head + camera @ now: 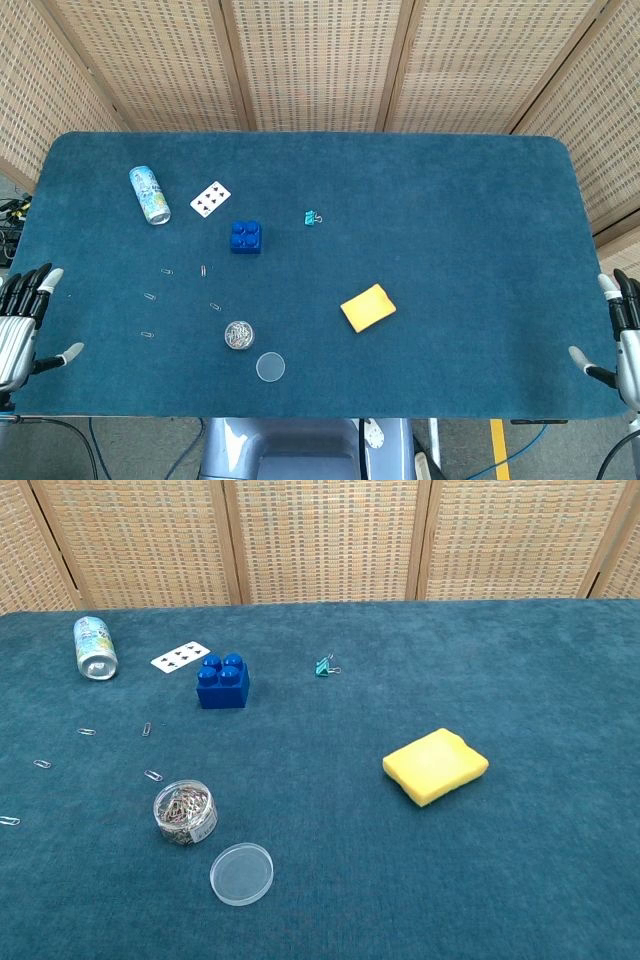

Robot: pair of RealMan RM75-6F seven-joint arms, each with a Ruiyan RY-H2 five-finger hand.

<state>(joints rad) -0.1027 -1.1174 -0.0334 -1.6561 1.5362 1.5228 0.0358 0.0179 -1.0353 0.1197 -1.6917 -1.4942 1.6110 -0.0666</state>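
Left hand [22, 318]: fingers spread, holding nothing, at counter [450, 200] edge; loose paper clips [150, 297] nearest, spilled from open jar [238, 335], lid [270, 367] beside it. Right hand [622, 335]: likewise spread, holding nothing; yellow sponge [367, 307] well apart.

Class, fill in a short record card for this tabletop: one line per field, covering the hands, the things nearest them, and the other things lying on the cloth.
Left hand: open, at the table's left edge, holding nothing
Right hand: open, at the right edge, holding nothing
Near left hand: loose paper clips scattered on the cloth
Jar of clips: upright, lid off
Lid: lying flat beside the jar
Sponge: yellow, nearest thing to the right hand
Block: blue, studded
Can: lying on its side
Playing card: face up
Binder clip: teal, small
Table: blue cloth
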